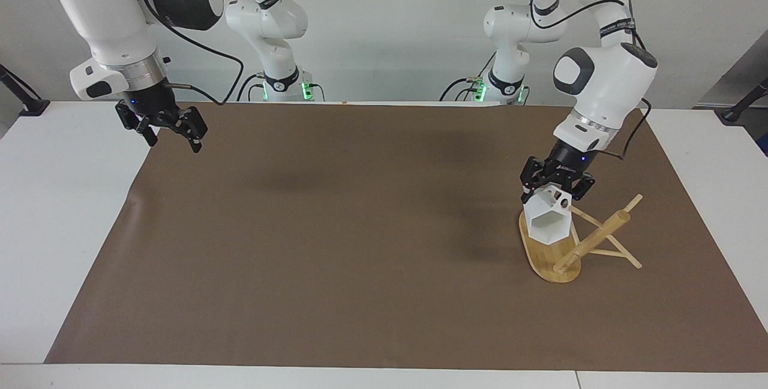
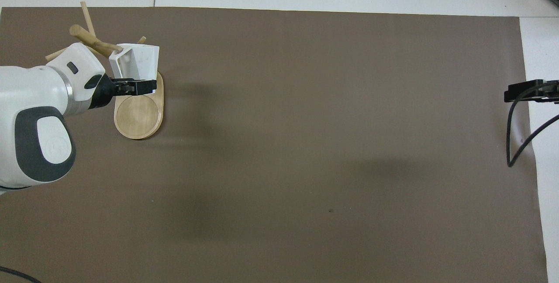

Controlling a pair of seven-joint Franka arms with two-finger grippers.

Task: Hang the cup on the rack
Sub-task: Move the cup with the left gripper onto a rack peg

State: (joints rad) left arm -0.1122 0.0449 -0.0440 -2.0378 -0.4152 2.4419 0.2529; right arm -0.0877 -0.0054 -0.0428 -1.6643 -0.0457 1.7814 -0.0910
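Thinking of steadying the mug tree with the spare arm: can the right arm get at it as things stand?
Probably not easily: the right gripper hangs open at the right arm's end, while the mug tree sits under the left gripper and its cup.
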